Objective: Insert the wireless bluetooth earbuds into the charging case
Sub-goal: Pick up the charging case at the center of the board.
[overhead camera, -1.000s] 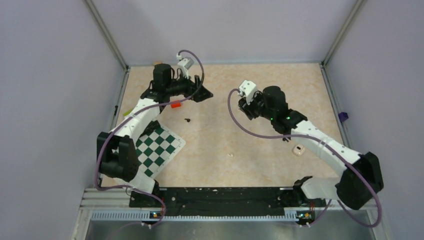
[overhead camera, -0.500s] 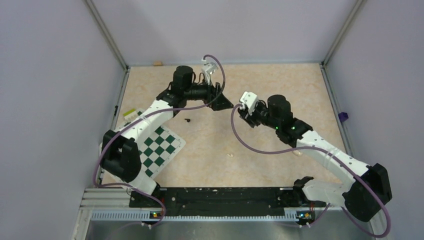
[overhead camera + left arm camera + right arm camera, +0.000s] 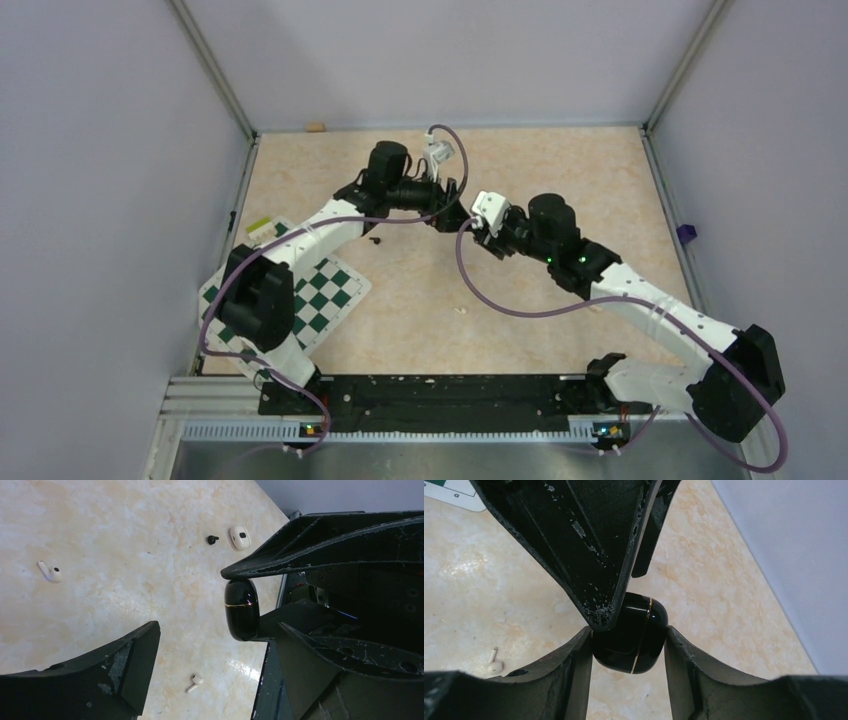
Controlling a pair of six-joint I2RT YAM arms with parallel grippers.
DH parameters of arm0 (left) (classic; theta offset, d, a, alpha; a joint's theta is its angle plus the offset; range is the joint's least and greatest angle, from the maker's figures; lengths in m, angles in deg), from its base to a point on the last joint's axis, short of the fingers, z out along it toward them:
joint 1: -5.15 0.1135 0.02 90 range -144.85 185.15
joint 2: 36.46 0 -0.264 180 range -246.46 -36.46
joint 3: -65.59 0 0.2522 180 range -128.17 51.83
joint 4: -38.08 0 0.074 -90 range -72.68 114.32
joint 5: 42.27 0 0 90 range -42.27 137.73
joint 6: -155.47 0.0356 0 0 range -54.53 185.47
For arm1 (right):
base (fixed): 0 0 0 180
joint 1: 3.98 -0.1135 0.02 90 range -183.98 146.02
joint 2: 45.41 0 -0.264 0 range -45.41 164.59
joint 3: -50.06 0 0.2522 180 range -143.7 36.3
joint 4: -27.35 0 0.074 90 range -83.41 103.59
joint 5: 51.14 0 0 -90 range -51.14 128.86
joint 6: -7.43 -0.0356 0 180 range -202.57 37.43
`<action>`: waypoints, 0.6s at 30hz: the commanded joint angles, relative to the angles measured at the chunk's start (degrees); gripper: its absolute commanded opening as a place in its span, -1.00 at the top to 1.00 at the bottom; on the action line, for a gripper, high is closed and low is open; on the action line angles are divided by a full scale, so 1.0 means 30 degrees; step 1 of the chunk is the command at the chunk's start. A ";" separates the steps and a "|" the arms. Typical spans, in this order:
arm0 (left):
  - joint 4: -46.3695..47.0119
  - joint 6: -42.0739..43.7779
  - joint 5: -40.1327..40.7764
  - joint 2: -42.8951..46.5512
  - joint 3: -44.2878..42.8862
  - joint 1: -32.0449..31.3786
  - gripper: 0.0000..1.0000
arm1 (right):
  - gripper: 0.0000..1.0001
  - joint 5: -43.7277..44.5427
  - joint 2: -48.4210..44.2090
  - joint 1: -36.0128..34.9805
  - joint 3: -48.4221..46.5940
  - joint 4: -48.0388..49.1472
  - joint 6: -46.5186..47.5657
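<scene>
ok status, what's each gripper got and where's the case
Right gripper shut on a glossy black gold-seamed pod. Left gripper open around it, one finger at the pod. Cream case lies unheld, a black earbud beside it.

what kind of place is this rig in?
Likely a lab robot cell: plain walls on metal framing enclose a marble-look table, with two arms bolted at its near edge.

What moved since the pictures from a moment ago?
The left gripper swung right and the right gripper edged toward the near side, so they now meet mid-table. The right gripper clamps a glossy black pod; the left gripper is open, one finger against it. The black earbud, chequered mat and white earbud stayed put.
</scene>
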 commanded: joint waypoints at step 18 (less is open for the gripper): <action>-0.0635 0.0780 -0.1749 -0.0707 -0.1348 -0.1148 -0.05 | 0.41 0.0673 -0.0873 -0.0683 0.0445 0.1373 0.0703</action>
